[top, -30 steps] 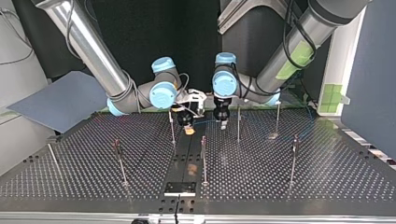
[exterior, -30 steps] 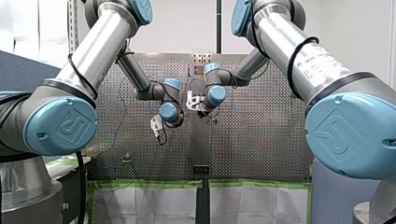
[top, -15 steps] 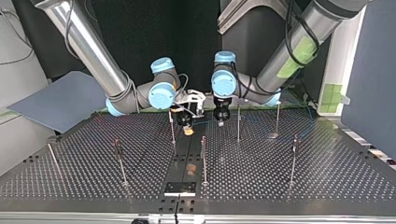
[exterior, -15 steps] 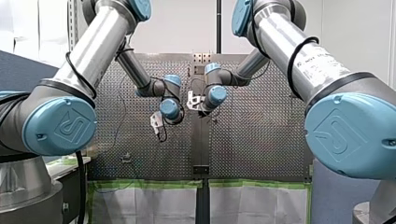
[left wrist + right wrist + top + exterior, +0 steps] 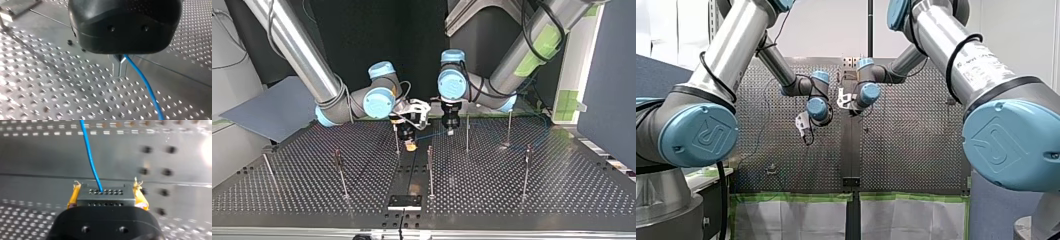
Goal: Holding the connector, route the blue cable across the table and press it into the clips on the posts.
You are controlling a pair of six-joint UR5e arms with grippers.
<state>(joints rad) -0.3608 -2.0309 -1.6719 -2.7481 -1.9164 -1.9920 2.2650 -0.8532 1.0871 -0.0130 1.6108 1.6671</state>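
Closely seen in the right wrist view, the right tool [image 5: 107, 193] is clamped on the connector [image 5: 106, 199]. This is a small grey metal block with rows of holes, held across 2 opposite sides by the yellow pads [image 5: 72, 198]. The blue cable [image 5: 90, 157] leaves the connector's face and runs straight ahead.

In the left wrist view the left tool [image 5: 119, 68] is shown with its 2 metal fingers [image 5: 115, 67] drawn together to a narrow slit. The cable appears to be pinched between them near their roots, and it trails away over the perforated bench [image 5: 50, 95].

In the top view both tools are found near the middle of the bench's far side, low over the plate, with a short span of cable strung between them. 7 thin posts [image 5: 429, 167] can be counted, 1 just beside each tool. The clips [image 5: 429, 149] are too small to be read, so whether any holds the cable cannot be told.

The cable is judged to be light, thin and limp, so it is unlikely to hold a line unless it is kept taut. The connector is judged rigid and is best kept gripped on its flat sides. The cable is best held close beside a clip, so that a short taut length can be pressed in without strain at the connector's entry.
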